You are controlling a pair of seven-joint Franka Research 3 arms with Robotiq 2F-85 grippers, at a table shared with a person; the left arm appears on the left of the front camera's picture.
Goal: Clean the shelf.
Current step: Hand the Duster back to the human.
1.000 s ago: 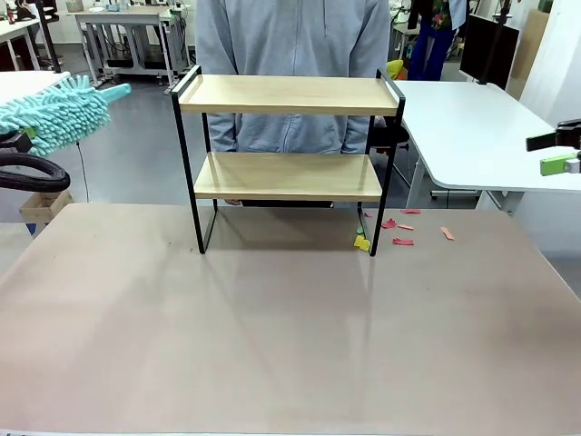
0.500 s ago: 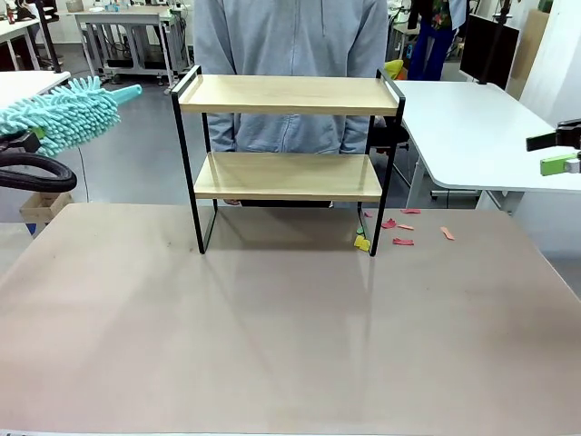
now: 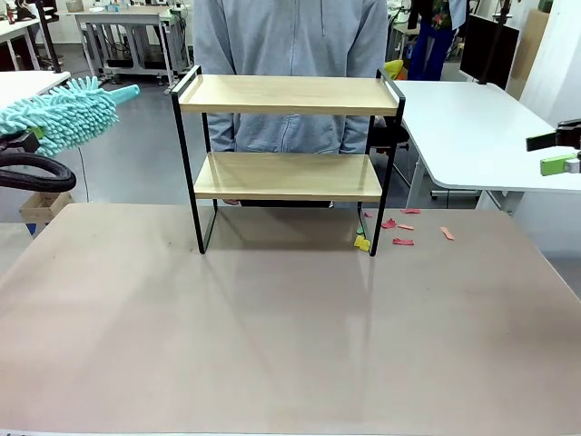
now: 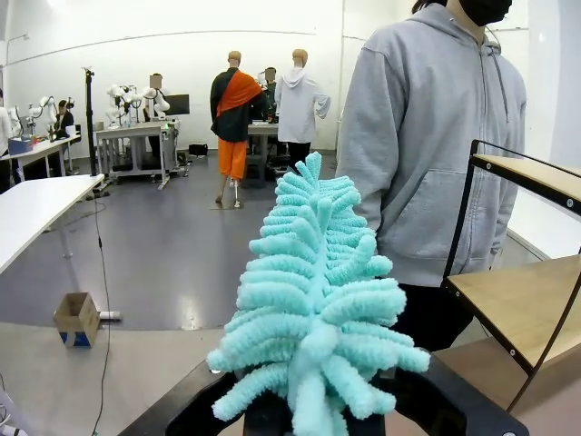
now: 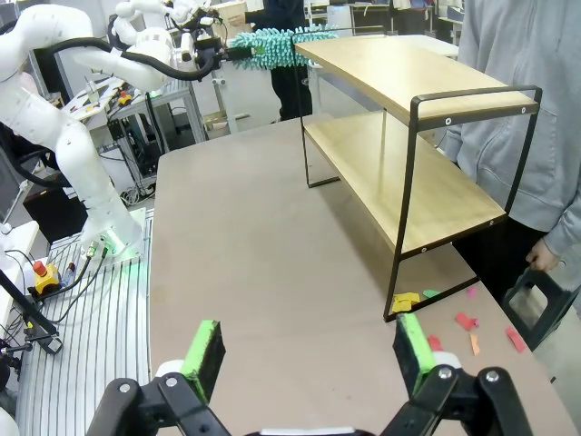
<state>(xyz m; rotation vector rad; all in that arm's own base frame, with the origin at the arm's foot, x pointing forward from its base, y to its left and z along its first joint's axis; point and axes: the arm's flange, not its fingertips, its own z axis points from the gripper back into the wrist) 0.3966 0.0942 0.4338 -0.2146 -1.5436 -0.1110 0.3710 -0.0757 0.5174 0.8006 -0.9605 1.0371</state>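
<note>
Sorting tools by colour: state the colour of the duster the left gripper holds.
The duster is light turquoise, fluffy all over; the left wrist view shows it best.

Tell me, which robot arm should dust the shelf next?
Probably the left. Its gripper is shut on the fluffy teal duster, held beside the shelf at top-board height. The right gripper is open, holding nothing, and stands off to the other side.

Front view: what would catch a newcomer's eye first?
The two-tier shelf stands mid-table, a person in a grey hoodie right behind it. At the left, the left end effector holds a fluffy turquoise duster aimed at the top board. Red and yellow scraps lie by the shelf's right foot.
</note>
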